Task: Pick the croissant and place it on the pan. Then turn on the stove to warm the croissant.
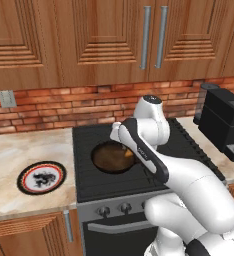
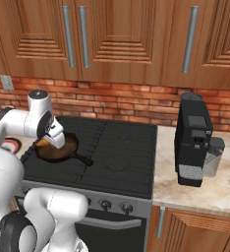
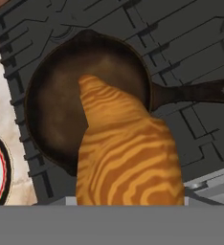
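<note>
Croissant: the croissant [image 3: 128,153] hangs from the hand, its tapered tip pointing down over the middle of the pan; from the left side a bit of golden pastry [image 1: 127,153] peeks out beside the arm, over the pan's right half.
Gripper: the gripper [image 1: 123,148] is partly closed, and the pastry sitting so close under the hand camera tells me it is clamped on the croissant; the fingertips themselves are hidden behind it.
Pan: the pan [image 3: 51,100] sits on the stove's left near burner, its long handle [image 2: 81,158] pointing right and toward the front.
Stove: the stove [image 2: 122,152] is wide and black, with a row of knobs [image 1: 125,206] along its silver front panel.
Step in hand: I judge it to be the set-down, with the croissant above the pan and not yet released.
Doing it well: lower straight down until the tip nearly meets the pan floor, keep clear of the rim, then open.
Risk: a drop from height could roll the pastry onto the grates.
Nearby: a plate [image 1: 41,177] lies on the counter left of the stove; a coffee machine [image 2: 192,139] stands to the right.
</note>
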